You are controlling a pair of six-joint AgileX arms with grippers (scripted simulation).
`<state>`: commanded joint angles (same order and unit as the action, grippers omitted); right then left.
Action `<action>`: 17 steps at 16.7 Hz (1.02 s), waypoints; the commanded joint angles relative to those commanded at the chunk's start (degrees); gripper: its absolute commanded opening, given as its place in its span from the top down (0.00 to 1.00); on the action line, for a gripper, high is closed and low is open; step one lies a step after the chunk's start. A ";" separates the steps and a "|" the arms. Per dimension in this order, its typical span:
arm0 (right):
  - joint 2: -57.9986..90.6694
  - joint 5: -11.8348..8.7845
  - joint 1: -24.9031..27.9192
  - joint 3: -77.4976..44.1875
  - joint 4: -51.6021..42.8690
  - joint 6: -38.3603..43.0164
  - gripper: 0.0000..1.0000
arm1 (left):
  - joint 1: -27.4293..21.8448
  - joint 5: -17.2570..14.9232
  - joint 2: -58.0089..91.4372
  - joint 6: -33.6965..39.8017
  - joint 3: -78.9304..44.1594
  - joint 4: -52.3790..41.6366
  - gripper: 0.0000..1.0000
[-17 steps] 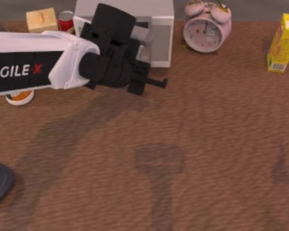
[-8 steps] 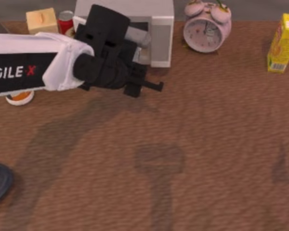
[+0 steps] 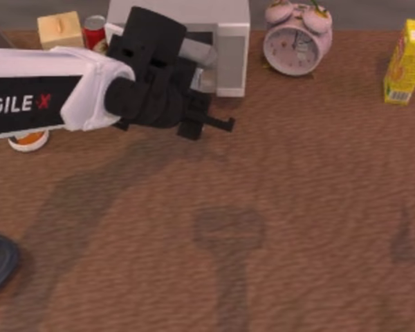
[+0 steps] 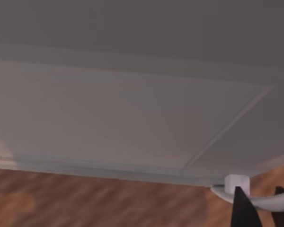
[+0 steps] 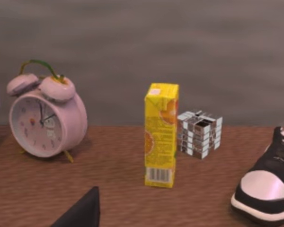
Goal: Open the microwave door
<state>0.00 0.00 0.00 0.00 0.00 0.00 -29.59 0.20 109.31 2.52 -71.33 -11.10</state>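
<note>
1. The microwave [image 3: 187, 41] stands at the table's [image 3: 297, 221] far edge, around 11 o'clock from the centre of the top view, its grey control strip on its right side.
2. The microwave door [image 4: 132, 109] fills the left wrist view as a pale panel with a framed window; in the top view it is mostly hidden under the arm, so how far it stands ajar cannot be told.
3. The left gripper [image 3: 214, 124] hangs just in front of the microwave, its dark fingers [image 3: 220, 123] pointing toward 3 o'clock. Whether they are parted or closed cannot be told; only two dark tips [image 4: 244, 208] show at the wrist view's edge.
4. The right gripper is out of the top view; a dark tip [image 5: 83, 213] shows in its wrist view, state unclear.
5. Containers: a yellow juice carton [image 3: 406, 62] stands upright at 2 o'clock, closed. A red can [image 3: 94, 31] sits just left of the microwave, beside a tan box [image 3: 59, 28]. A small bowl [image 3: 28, 140] with orange contents peeks from under the left arm.
6. A pink alarm clock [image 3: 297, 38] stands just right of the microwave.
</note>
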 joint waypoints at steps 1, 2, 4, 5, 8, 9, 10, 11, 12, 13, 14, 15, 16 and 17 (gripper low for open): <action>0.00 0.00 0.00 0.00 0.00 0.00 0.00 | 0.00 0.00 0.00 0.00 0.00 0.00 1.00; 0.00 0.00 0.00 0.00 0.00 0.00 0.00 | 0.00 0.00 0.00 0.00 0.00 0.00 1.00; 0.00 0.00 0.00 0.00 0.00 0.00 0.00 | 0.00 0.00 0.00 0.00 0.00 0.00 1.00; 0.00 0.00 0.00 0.00 0.00 0.00 0.00 | 0.00 0.00 0.00 0.00 0.00 0.00 1.00; 0.00 0.00 0.00 0.00 0.00 0.00 0.00 | 0.00 0.00 0.00 0.00 0.00 0.00 1.00; 0.00 0.00 0.00 0.00 0.00 0.00 0.00 | 0.00 0.00 0.00 0.00 0.00 0.00 1.00; 0.00 0.00 0.00 0.00 0.00 0.00 0.00 | 0.00 0.00 0.00 0.00 0.00 0.00 1.00; 0.00 0.00 0.00 0.00 0.00 0.00 0.00 | 0.00 0.00 0.00 0.00 0.00 0.00 1.00; 0.00 0.00 0.00 0.00 0.00 0.00 0.00 | 0.00 0.00 0.00 0.00 0.00 0.00 1.00; 0.00 0.00 0.00 0.00 0.00 0.00 0.00 | 0.00 0.00 0.00 0.00 0.00 0.00 1.00; 0.00 0.00 0.00 0.00 0.00 0.00 0.00 | 0.00 0.00 0.00 0.00 0.00 0.00 1.00; 0.00 0.00 0.00 0.00 0.00 0.00 0.00 | 0.00 0.00 0.00 0.00 0.00 0.00 1.00; 0.00 0.00 0.00 0.00 0.00 0.00 0.00 | -0.50 -0.50 0.08 0.36 -0.12 -0.05 1.00; 0.00 0.00 0.00 0.00 0.00 0.00 0.00 | -0.41 -0.60 0.02 0.20 0.02 -0.05 1.00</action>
<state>0.00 0.00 0.00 0.00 0.00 0.00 -30.00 -0.41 109.33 2.71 -71.30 -11.15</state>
